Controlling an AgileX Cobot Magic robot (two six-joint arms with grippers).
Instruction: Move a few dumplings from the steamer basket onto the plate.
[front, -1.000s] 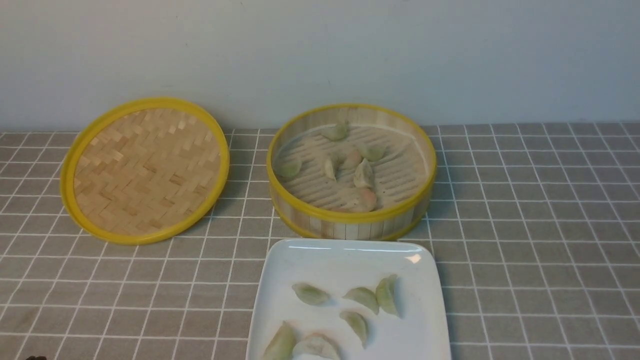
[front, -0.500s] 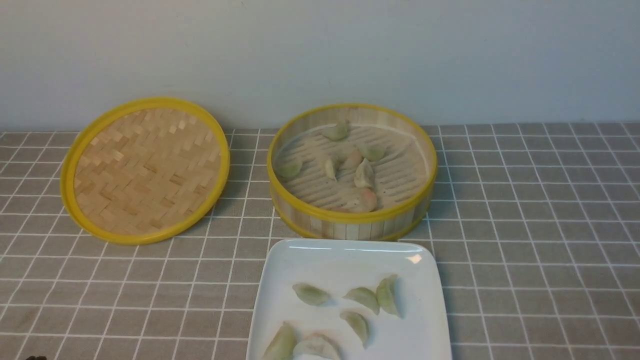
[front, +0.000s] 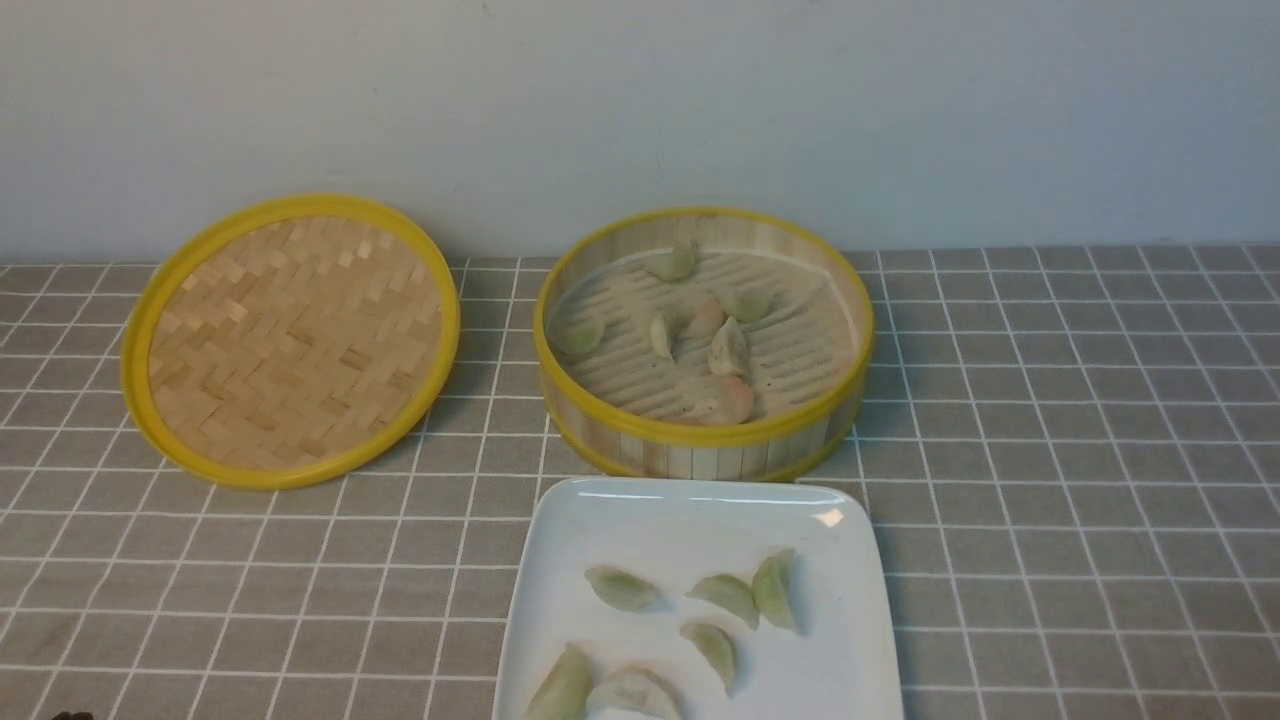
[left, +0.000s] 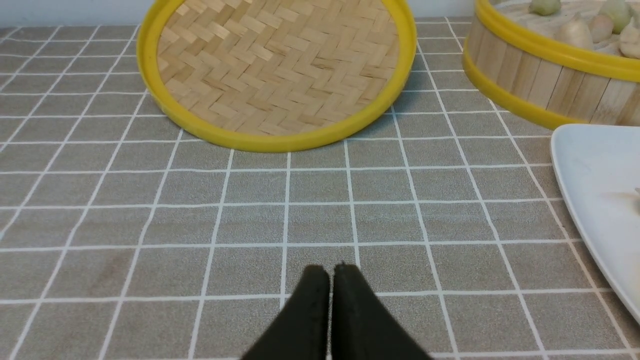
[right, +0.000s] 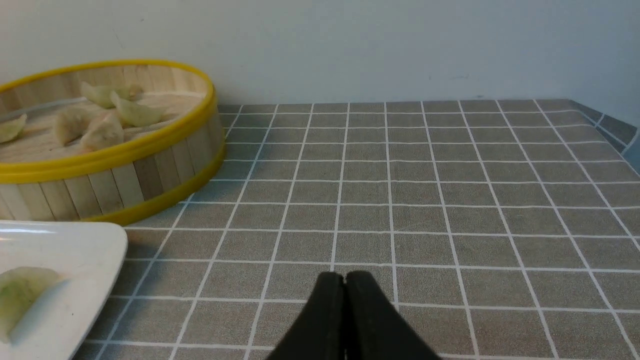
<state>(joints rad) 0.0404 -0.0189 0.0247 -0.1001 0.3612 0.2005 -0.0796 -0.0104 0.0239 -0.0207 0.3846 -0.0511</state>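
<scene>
The steamer basket (front: 700, 440) stands at the back centre with several dumplings (front: 727, 350) on its slatted floor. In front of it lies the white plate (front: 690, 515), and several pale green dumplings (front: 621, 588) rest on it. My left gripper (left: 330, 270) is shut and empty over bare cloth, left of the plate (left: 590, 170) and nearer than the steamer basket (left: 535, 75). My right gripper (right: 344, 276) is also shut and empty, over the cloth to the right of the plate (right: 75, 250) and steamer basket (right: 130, 175). Neither gripper shows in the front view.
The flat woven-bamboo lid (front: 290, 340) with its yellow rim leans against the wall at the back left. A grey checked cloth (front: 1080, 480) covers the table. The table's right edge (right: 617, 132) shows in the right wrist view.
</scene>
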